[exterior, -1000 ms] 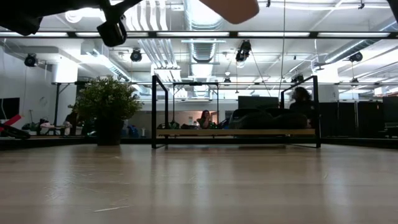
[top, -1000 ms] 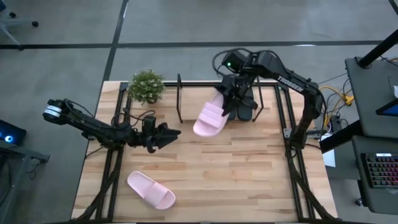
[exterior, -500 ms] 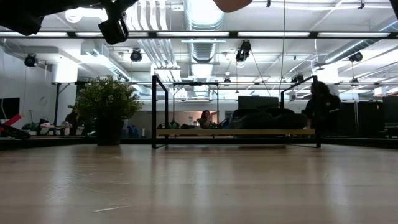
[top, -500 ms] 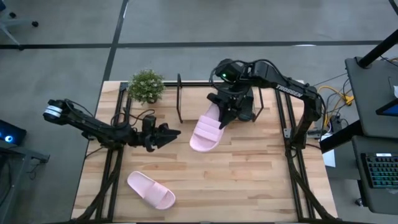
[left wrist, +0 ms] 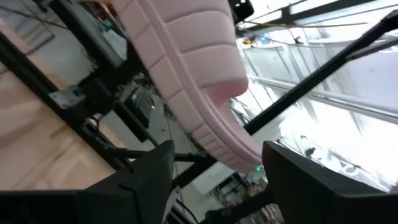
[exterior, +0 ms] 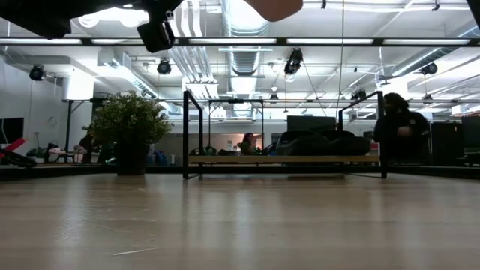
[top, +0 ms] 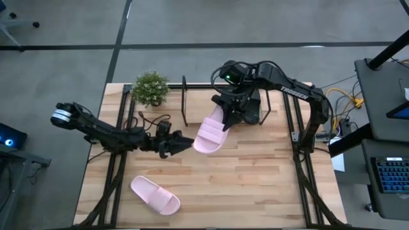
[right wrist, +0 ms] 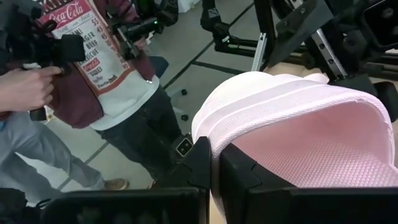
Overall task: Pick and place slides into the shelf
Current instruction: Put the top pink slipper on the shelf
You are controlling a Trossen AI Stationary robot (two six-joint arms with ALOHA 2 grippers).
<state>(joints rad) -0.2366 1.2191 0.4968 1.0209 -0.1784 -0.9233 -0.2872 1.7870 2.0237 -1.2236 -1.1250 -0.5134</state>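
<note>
High view: my right jaws (top: 225, 122) are pinching a pale pink wide-strap slide (top: 209, 133) aloft just before the black-tube, board-floored shelf (top: 192, 102), its long axis slanting shelfward; my spread left jaws (top: 185, 143) are hovering beside its toe.

wooden table (top: 255, 172) with shelf (top: 192, 102), plant (top: 150, 87), pink slide (top: 155, 195)

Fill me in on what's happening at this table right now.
The right gripper holds one pale pink slide in the air near the shelf, where the black slides already sit. The left gripper is open and reaching toward the held slide's free end. The second pink slide lies on the table near the front, waiting. A potted plant stands beside the shelf.
</note>
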